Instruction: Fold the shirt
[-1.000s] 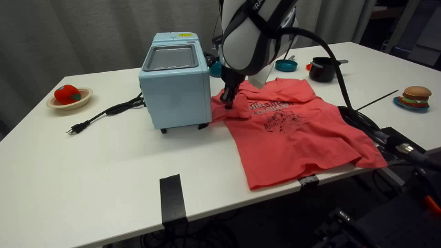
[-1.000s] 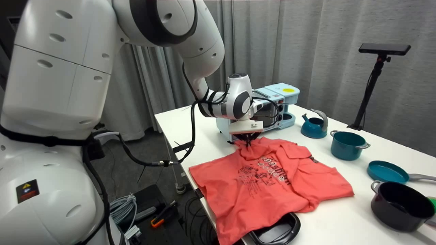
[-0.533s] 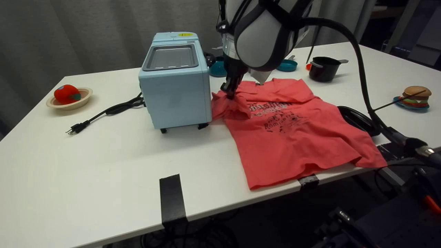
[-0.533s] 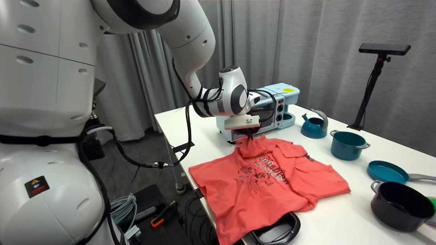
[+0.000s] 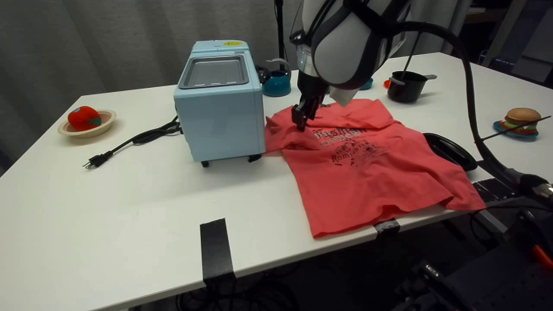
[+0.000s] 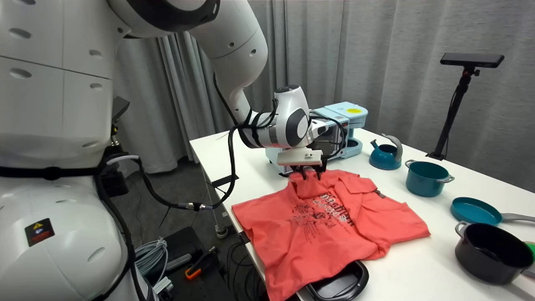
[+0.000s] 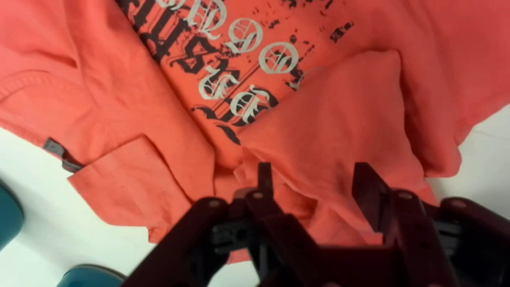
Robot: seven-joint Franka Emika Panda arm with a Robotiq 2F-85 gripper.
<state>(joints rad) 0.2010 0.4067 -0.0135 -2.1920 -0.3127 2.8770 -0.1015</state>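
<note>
Fingers [image 7: 368, 193] of the gripper [image 7: 312, 181] are seen well apart, at lower centre and lower right of the wrist frame. Red cloth shows in the gap, but none is seen to be pinched; whether it is touched by the tips cannot be told.

Beneath them lies the shirt [image 5: 371, 172], spread on the table [image 5: 129, 224], right of centre in an exterior view, hem lowermost. At centre right of the wrist frame, a loose flap is turned in over part of the printing; at lower left, a smaller squared flap is laid beside the neck label [image 7: 53, 147]. Between neck and printing, a long fold is noted.

Progress is assessed as early. The upper portion and what is judged to be one sleeve are roughly turned in; the body is left flat and open, with neither hem nor sides brought over. That work is judged outstanding; the flaps may need smoothing first.

Further out, the oven [image 5: 220, 121] stands just beside the shirt, at its left in an exterior view; contact cannot be confirmed. At bottom centre of an exterior view, a black tray [image 6: 342, 288] is partly covered by the shirt. A kettle [image 6: 384, 158], a teal pot [image 6: 423, 186] and a pan [image 6: 474, 210] are noted towards the right, all apart from the shirt.
</note>
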